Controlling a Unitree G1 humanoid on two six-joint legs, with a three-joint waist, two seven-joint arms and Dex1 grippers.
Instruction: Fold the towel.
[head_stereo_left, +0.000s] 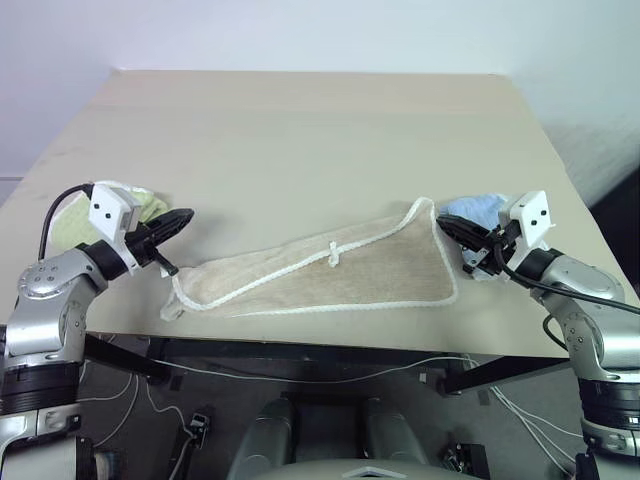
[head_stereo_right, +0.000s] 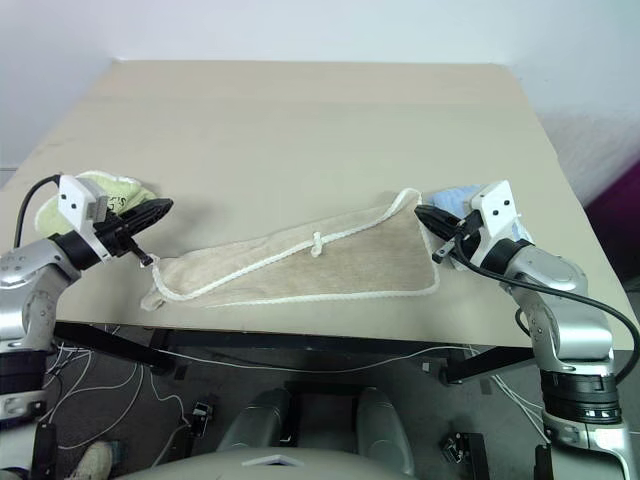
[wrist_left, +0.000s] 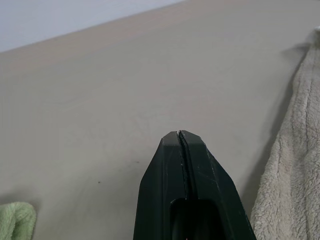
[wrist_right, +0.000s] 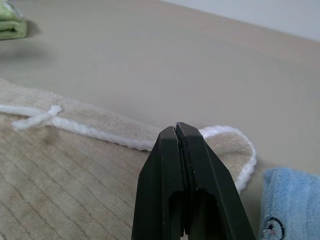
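Left gripper (head_stereo_left: 178, 219) clenched on nothing, fingers pressed together in its wrist view, hovering just off the towel's (head_stereo_left: 330, 275) left end. Right gripper (head_stereo_left: 447, 228) likewise clenched and empty, tip over the towel's right end, near the raised corner with the white corded edge.

Towel lies on the worktop (head_stereo_left: 300, 130) near its front edge, stretched as a long strip between the two grippers. It looks already doubled lengthwise: corded edging runs along the near side and slantwise across the towel, and the small white loop (head_stereo_left: 333, 255) sits on the slanting cord around mid-length. Left end is bunched and narrower than the right.

Yellow-green towel (head_stereo_left: 150, 205) sits just behind the left gripper; light blue towel (head_stereo_left: 478, 209) is just behind the right gripper. Neither touches the beige towel, as far as I can tell.

Judgement: between folds. Neither gripper holds cloth. Next move likely needs one gripper opened, dropped onto an end corner pinching both layers, then carried across to the opposite end. Watch the blue towel when pinching on the right.
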